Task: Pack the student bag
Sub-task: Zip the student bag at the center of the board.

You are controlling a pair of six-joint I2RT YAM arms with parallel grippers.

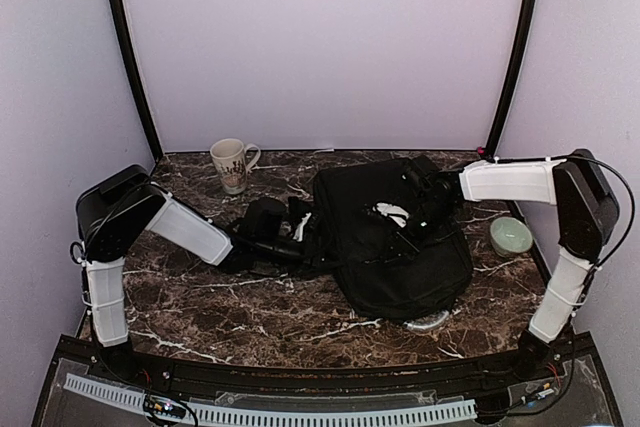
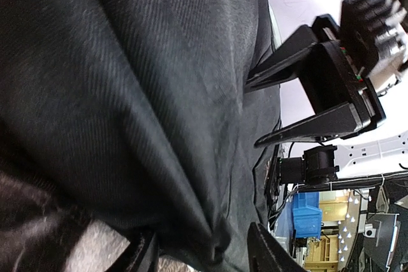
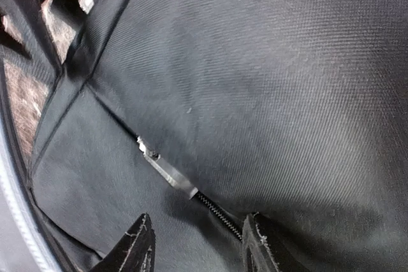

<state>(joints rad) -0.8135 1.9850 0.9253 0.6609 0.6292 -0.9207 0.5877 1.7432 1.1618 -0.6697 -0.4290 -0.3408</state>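
The student bag (image 1: 395,247), a large black fabric backpack, lies flat on the marble table, right of the middle. My left gripper (image 1: 305,239) is at the bag's left edge. In the left wrist view it (image 2: 207,256) is open, with a fold of the black fabric (image 2: 127,93) between its fingers. My right gripper (image 1: 415,219) is over the top of the bag. In the right wrist view it (image 3: 197,250) is open just above a silver zipper pull (image 3: 167,170) on the bag (image 3: 268,62). The right gripper also shows open in the left wrist view (image 2: 254,113).
A patterned white mug (image 1: 232,163) stands at the back left. A pale green bowl (image 1: 510,236) sits at the right edge beside the right arm. A grey rim (image 1: 430,323) pokes out from under the bag's near edge.
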